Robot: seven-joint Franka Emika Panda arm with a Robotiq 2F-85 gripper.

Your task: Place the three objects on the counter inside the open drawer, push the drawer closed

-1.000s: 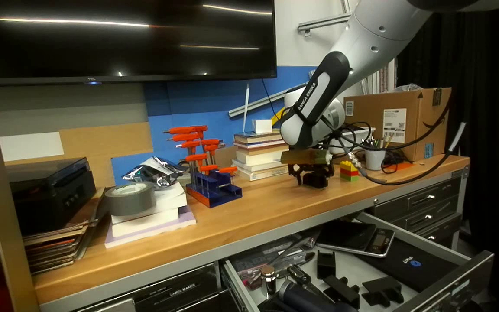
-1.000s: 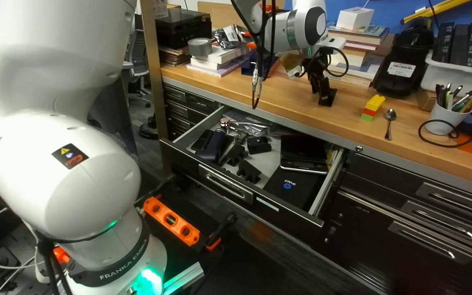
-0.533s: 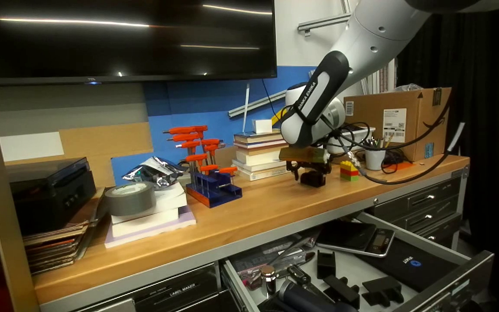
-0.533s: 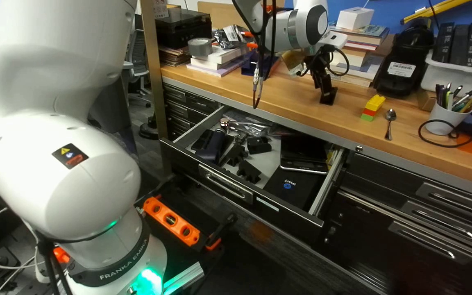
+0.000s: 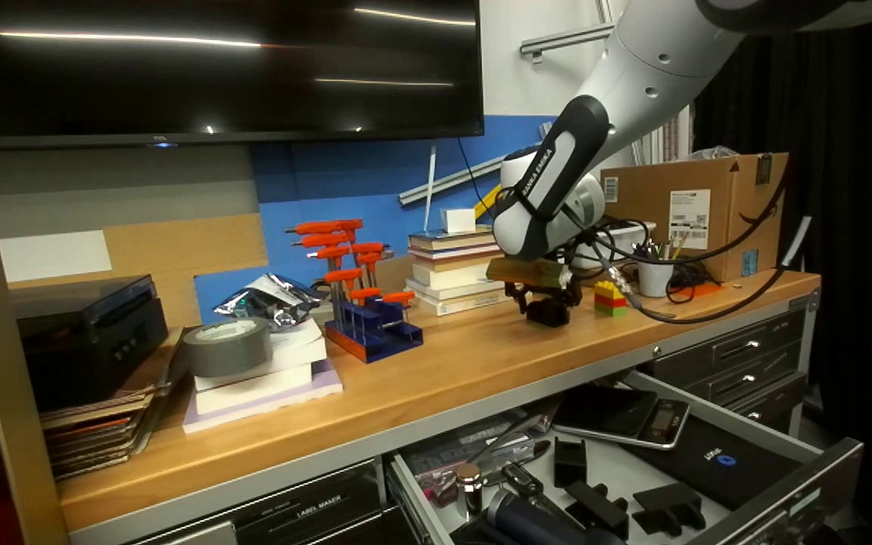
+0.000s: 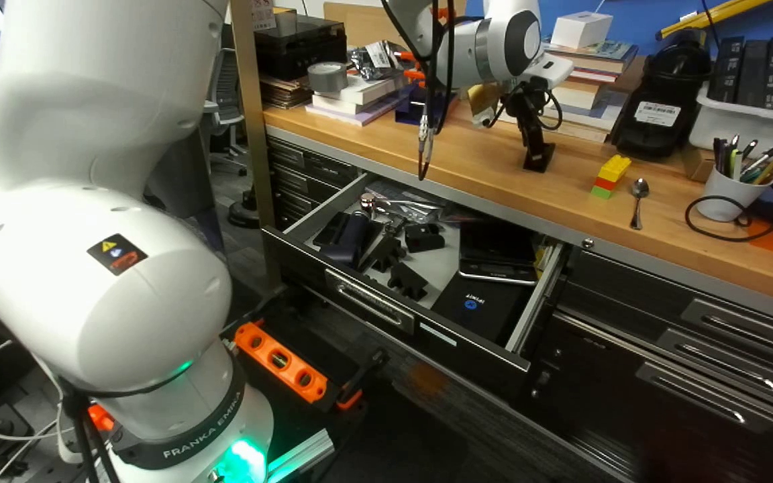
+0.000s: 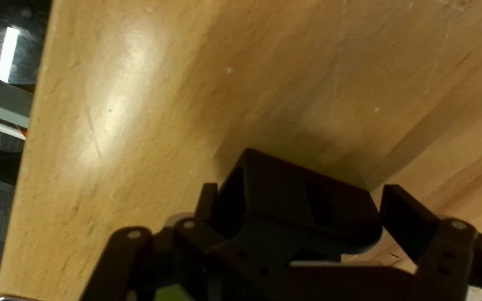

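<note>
In the wrist view the end effector (image 7: 297, 198) is released, its fingers (image 7: 406, 221) spread to left and right of a black, blocky object (image 7: 303, 200) on the light-brown wooden bench (image 5: 466, 344); whether they touch it is hard to tell. In both exterior views a small stack of yellow, red and green plastic bricks (image 6: 610, 177) stands on the bench, to the right of the object. Farther right lies a silver metal spoon (image 6: 639, 190). On the near side a wide, shallow, dark-grey-fronted metal drawer (image 6: 533, 307) stands pulled out, holding black parts (image 6: 408, 280).
</note>
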